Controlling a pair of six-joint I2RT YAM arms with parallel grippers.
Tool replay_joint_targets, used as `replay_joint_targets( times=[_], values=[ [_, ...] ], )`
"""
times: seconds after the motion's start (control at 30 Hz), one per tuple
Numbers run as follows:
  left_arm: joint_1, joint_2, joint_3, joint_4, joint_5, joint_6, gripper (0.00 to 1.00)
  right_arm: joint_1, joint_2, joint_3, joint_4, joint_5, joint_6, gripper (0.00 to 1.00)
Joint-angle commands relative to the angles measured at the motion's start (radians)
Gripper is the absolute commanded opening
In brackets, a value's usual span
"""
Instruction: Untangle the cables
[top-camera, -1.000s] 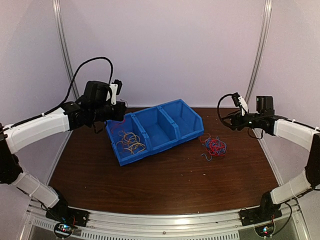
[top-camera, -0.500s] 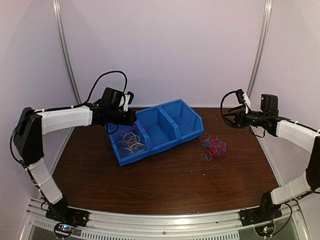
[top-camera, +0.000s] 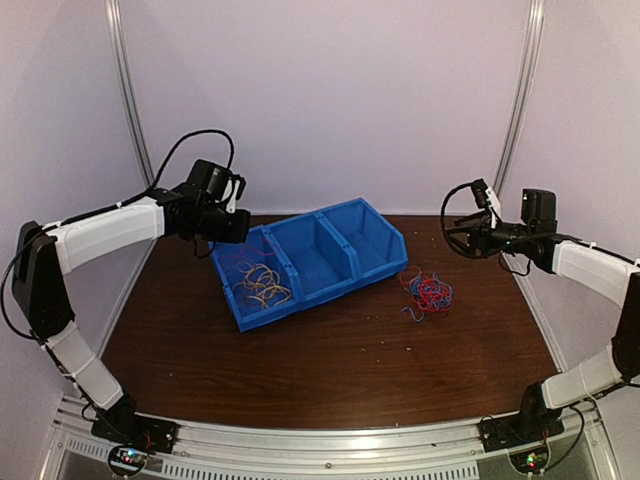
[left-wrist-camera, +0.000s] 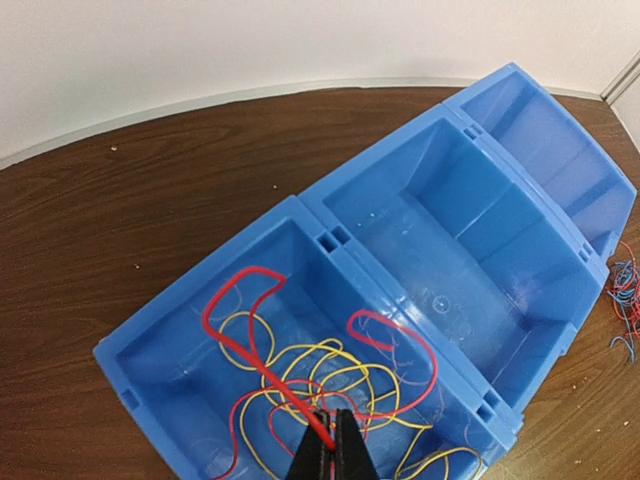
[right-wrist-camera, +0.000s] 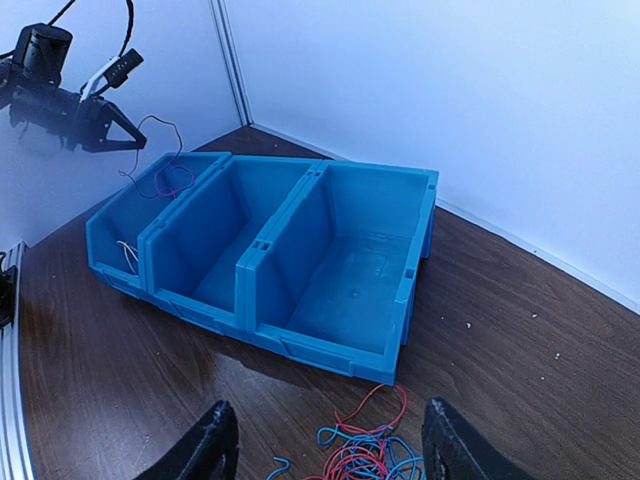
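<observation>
My left gripper (left-wrist-camera: 335, 447) is shut on a red cable (left-wrist-camera: 259, 366), which loops up out of the left compartment of the blue bin (left-wrist-camera: 470, 250). Loose yellow cables (top-camera: 262, 283) and more red loops lie under it in that compartment. In the top view the left gripper (top-camera: 240, 228) hovers over the bin's back left corner. A tangle of red and blue cables (top-camera: 428, 292) lies on the table right of the bin. My right gripper (right-wrist-camera: 327, 404) is open and empty, held in the air above and behind that tangle (right-wrist-camera: 365, 455).
The blue bin (top-camera: 320, 268) has three compartments; its middle and right ones hold nothing. It sits slanted on the brown table (top-camera: 330, 370). White walls with metal rails close off the back and both sides.
The left arm swung right over the bin, then drew back a little to the left, keeping hold of the red cable. The right arm has barely shifted.
</observation>
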Motion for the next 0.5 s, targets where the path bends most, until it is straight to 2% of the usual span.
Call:
replay_joint_targets(
  times=[0.0,0.13,0.47],
  values=[
    [0.001,-0.104,-0.072,0.011,-0.044,0.005,0.0,-0.001,-0.006,-0.007,0.018,-0.024,-0.013,0.63],
    [0.001,-0.103,-0.08,0.0,-0.025,0.008,0.0,0.0,0.005,-0.007,0.017,-0.031,-0.009,0.63],
    [0.001,0.041,-0.003,-0.062,0.041,0.015,0.0,-0.001,0.007,-0.005,0.013,-0.032,-0.005,0.63]
  ],
)
